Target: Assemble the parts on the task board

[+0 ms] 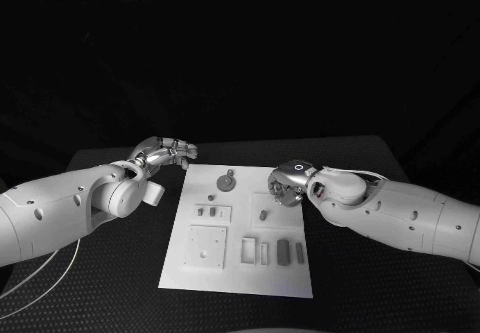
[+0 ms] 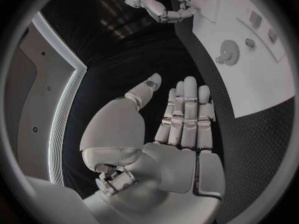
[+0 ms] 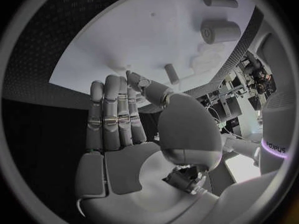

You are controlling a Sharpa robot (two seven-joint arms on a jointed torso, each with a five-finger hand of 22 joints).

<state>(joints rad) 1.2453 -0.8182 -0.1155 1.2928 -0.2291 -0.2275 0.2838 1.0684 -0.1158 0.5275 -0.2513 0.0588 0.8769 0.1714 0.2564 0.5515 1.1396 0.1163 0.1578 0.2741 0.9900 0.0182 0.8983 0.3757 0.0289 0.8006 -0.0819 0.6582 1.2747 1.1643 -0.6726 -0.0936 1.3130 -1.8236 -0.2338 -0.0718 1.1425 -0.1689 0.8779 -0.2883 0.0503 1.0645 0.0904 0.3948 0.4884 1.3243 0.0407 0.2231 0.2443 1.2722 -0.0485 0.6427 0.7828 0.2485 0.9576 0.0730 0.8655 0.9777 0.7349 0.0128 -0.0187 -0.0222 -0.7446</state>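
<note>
1. Task board (image 1: pixel 238 274): a flat, smooth white rectangular plate lying at the centre of the black desk (image 1: pixel 110 291), whose surface has a fine woven, dotted texture. The board's long sides run from 12 to 6 o'clock in the head view.
2. Left hand (image 1: pixel 168 152): silver, metallic and segmented, on a glossy white arm. It hovers at about 10 o'clock from the board's centre, just off the board's far left corner. In the left wrist view the hand (image 2: pixel 181 119) has its fingers straight and side by side, thumb apart, holding nothing.
3. Square block (image 1: pixel 206 247): a pale, raised square piece with small holes, toward 7 o'clock on the board.
4. Gear (image 1: pixel 227 182): a round, toothed grey part lying flat near 12 o'clock on the board; it also shows in the left wrist view (image 2: pixel 228 52).
5. Oblong parts (image 1: pixel 284 252): dark, rounded bars lying beside pale rectangular slots near 4 o'clock.
6. Right hand (image 1: pixel 289 186): silver, with a rounded knuckle housing, over the board's right edge at about 2 o'clock. In the right wrist view the hand (image 3: pixel 121 119) has its fingers bent toward the thumb with nothing gripped; a short cylindrical peg (image 3: pixel 171 73) stands on the board just beyond the fingertips.
</note>
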